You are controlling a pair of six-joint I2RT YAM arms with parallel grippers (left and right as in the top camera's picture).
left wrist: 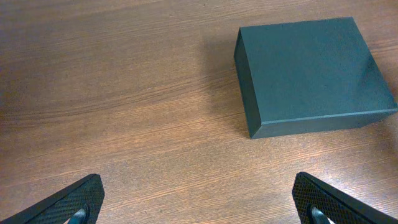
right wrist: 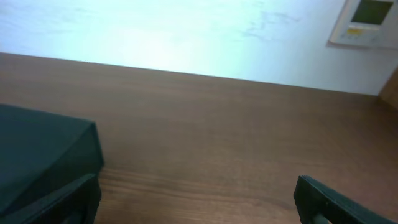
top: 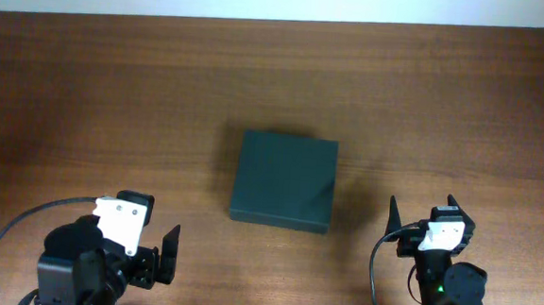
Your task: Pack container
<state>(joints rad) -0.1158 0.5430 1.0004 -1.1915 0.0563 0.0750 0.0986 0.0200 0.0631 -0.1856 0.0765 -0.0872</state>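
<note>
The container (top: 284,180) is a dark green-black matte box, lying closed in the middle of the wooden table. It also shows in the left wrist view (left wrist: 311,74) at the upper right and in the right wrist view (right wrist: 37,149) at the left edge. My left gripper (top: 152,249) sits at the front left, open and empty, its fingertips wide apart over bare wood (left wrist: 199,199). My right gripper (top: 422,214) sits at the front right, open and empty (right wrist: 196,196), just right of the box. No hand tools are in view.
The wooden table (top: 115,86) stretches to a pale wall at the back. A white wall panel (right wrist: 367,22) shows in the right wrist view at the upper right.
</note>
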